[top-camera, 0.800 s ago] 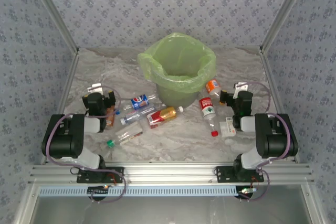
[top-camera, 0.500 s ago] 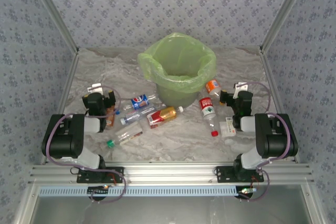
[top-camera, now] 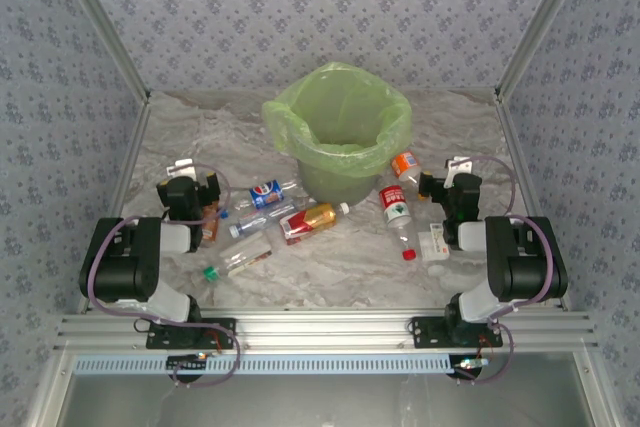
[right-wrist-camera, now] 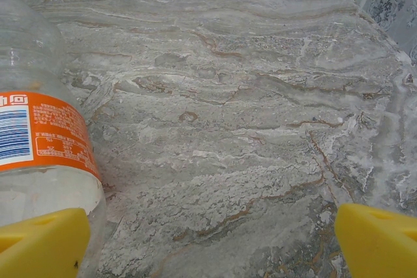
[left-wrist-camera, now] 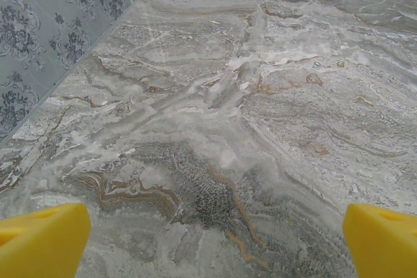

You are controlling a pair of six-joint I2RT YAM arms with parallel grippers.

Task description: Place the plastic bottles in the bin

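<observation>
Left tool (left-wrist-camera: 212,239), right tool (right-wrist-camera: 212,239): released (fingers (left-wrist-camera: 39,239) spread, empty). Orange-label bottle (right-wrist-camera: 39,154) at right tool's 9 o'clock; bin (top-camera: 300,132) at 12 o'clock on table (top-camera: 330,272).

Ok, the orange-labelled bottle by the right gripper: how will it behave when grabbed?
The orange-labelled bottle looks clear and mostly empty, so probably light and apt to skid or roll if nudged. Its thin-looking wall may dent under the jaws. The smooth round body could slip unless gripped squarely.

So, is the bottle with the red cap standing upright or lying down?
Lying down: the red-capped bottle rests on its side on the table, cap pointing toward the near edge.
</observation>
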